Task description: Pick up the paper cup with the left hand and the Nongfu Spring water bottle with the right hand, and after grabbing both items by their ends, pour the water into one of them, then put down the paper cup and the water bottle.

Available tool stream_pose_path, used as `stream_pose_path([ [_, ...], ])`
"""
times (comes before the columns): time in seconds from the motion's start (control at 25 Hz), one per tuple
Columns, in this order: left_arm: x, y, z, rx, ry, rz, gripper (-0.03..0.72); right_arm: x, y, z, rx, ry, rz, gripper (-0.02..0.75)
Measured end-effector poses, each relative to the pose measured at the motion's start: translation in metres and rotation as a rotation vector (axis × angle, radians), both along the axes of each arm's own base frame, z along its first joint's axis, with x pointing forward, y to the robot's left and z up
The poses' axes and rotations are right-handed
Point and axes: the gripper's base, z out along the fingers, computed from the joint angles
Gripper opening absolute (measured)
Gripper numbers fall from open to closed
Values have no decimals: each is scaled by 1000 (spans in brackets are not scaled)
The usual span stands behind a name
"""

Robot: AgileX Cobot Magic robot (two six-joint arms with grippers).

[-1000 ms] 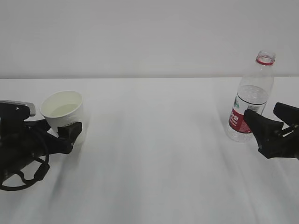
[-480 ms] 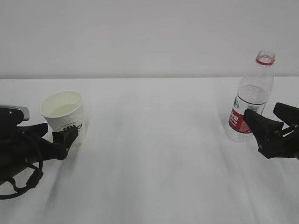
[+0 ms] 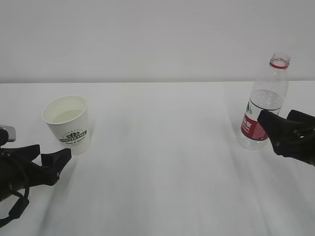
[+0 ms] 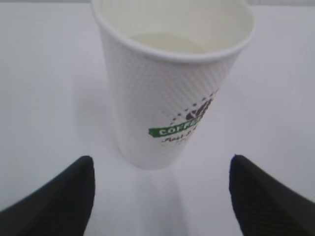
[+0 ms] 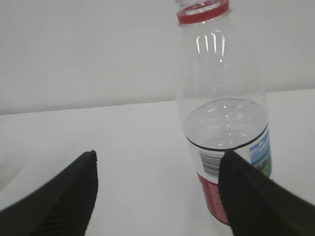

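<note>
The paper cup (image 3: 67,123) stands upright on the white table (image 3: 167,157), with water (image 3: 66,116) in it. My left gripper (image 3: 48,153) is low at the left, drawn back from the cup, open and empty. In the left wrist view the cup (image 4: 172,93) stands just beyond the open gripper (image 4: 161,162), apart from both fingers. The Nongfu Spring water bottle (image 3: 263,105) stands uncapped at the right, partly filled. My right gripper (image 3: 279,118) is open beside it. In the right wrist view the bottle (image 5: 224,118) is behind the right finger (image 5: 256,196), outside the gap of that gripper (image 5: 160,153).
A plain white wall (image 3: 157,39) rises behind the table. Between the cup and the bottle there is only bare white tabletop.
My left gripper has pulled back from around the cup toward the lower left, leaving the cup standing. The right gripper has shifted slightly by the bottle.
</note>
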Motion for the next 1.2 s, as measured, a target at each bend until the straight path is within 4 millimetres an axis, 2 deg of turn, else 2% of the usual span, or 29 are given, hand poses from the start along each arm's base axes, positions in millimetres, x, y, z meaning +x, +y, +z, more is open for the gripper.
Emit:
stream_pose_path([
  [0.2,1,0,16,-50,-55,12,610,8,1,8,15,-37,-2,571],
  [0.72,-2,1,60,-110,-228,17,580,25,2,61,28,-252,-1,569],
  [0.96,-6,3,83,-143,-323,24,580,27,2,86,12,-302,-10,569],
  [1.2,-12,8,103,-177,-407,51,580,21,0,110,-7,-336,-24,569],
])
